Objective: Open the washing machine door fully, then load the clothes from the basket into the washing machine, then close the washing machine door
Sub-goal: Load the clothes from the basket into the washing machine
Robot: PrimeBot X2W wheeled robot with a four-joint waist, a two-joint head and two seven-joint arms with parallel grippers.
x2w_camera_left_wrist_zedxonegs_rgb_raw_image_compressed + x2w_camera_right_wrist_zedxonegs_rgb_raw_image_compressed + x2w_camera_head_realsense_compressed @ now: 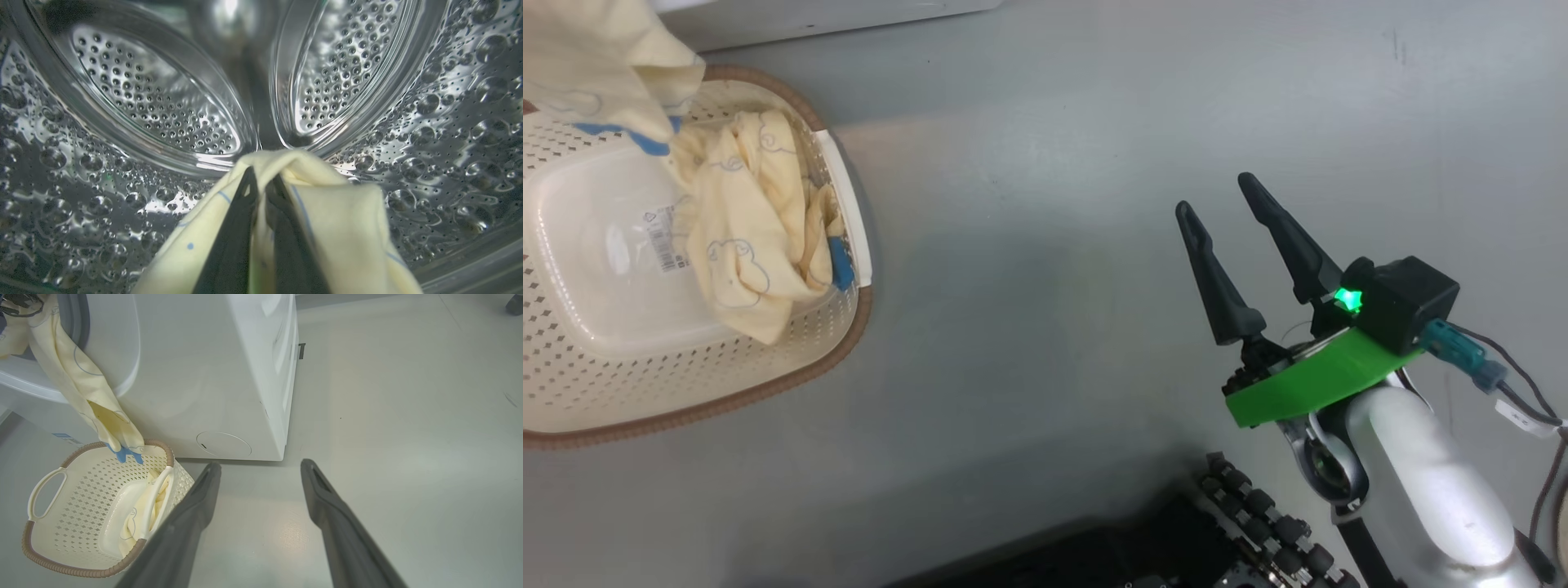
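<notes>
My left gripper [261,179] is inside the perforated steel drum [163,106] of the washing machine [212,375], shut on a pale yellow garment [343,228] draped over its fingers. That garment trails out of the machine's opening [77,379] down to the basket [61,522], its blue end at the rim. A second yellow piece [743,237] lies in the cream basket [596,359] on the floor. My right gripper [1225,196] hovers open over bare floor to the basket's right, holding nothing. The door is out of view.
Grey floor [1054,122] spreads around the basket and to the right of the machine [408,416]. The robot's dark base [1176,539] sits at the bottom of the head view. The machine's white front panel [282,355] stands just behind the basket.
</notes>
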